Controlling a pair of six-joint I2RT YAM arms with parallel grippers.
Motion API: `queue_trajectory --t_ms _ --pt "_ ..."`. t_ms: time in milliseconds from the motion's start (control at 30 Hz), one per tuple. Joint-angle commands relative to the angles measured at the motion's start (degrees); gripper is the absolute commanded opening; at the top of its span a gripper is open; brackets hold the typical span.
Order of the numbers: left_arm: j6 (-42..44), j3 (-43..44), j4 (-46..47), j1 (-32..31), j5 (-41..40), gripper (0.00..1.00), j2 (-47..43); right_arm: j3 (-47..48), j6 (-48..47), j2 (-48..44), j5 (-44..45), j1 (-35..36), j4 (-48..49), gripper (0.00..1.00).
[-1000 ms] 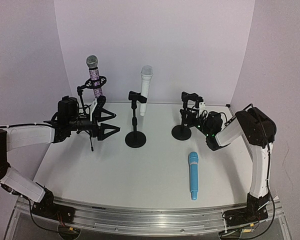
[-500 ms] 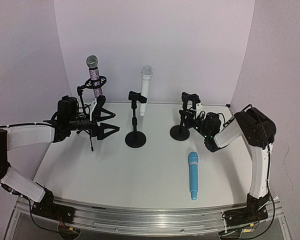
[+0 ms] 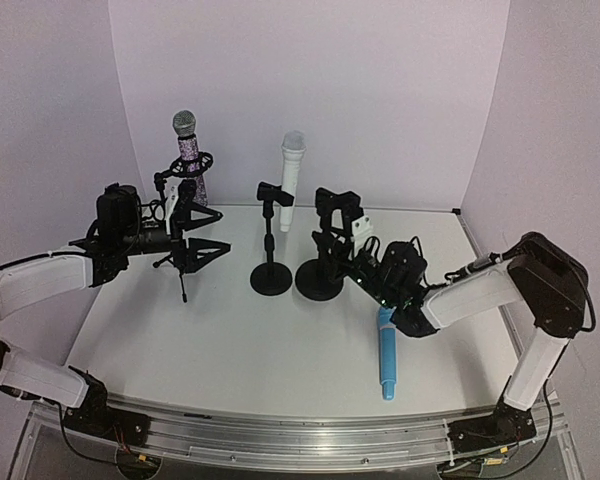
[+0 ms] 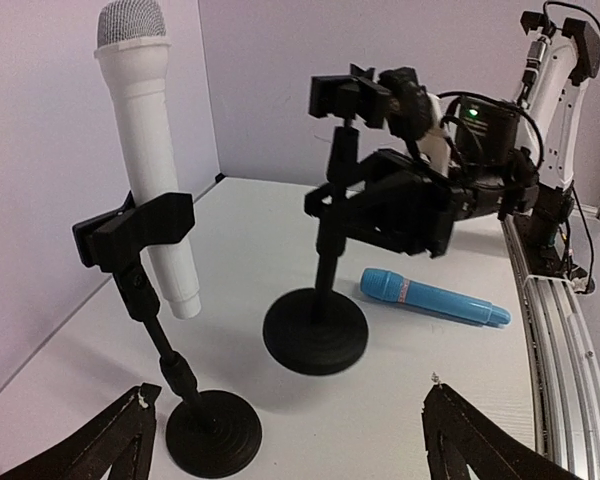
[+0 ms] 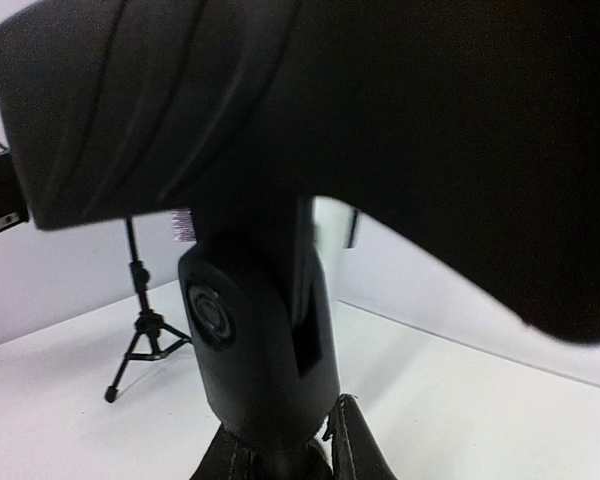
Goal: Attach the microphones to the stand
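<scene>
open table [image 3: 230, 350] lies before the crowded stands [image 3: 271, 280].

Bright, even light; one wrist view largely blocked by the stand
Soft light from above leaves the white bench [image 3: 230, 345] and lilac walls [image 3: 310, 80] evenly lit, with faint shadows around the black stand [image 3: 318, 283]; the overhead view is sharp, the left wrist view slightly smeared at that stand's clip, the right wrist view filled by its dark, unfocused post, the tripod [image 5: 145, 325] behind crisper
</scene>
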Motion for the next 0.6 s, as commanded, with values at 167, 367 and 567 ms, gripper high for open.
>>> queue_trajectory --t_ms 167,367,567 --pt "1.09 -1.35 0.07 0.24 2.92 0.93 -4.5 0.65 -4.37 0.75 18.05 17.6 4.69 0.0" --pt "0.68 -1.6 0.43 0.24 4.51 0.93 -4.5 3.1 1.43 7.85 20.88 20.56 9.01 0.0" --pt "0.6 -1.93 0.5 0.24 4.78 0.93 -4.67 6.3 3.6 14.19 23.71 21.7 10.27 0.0"
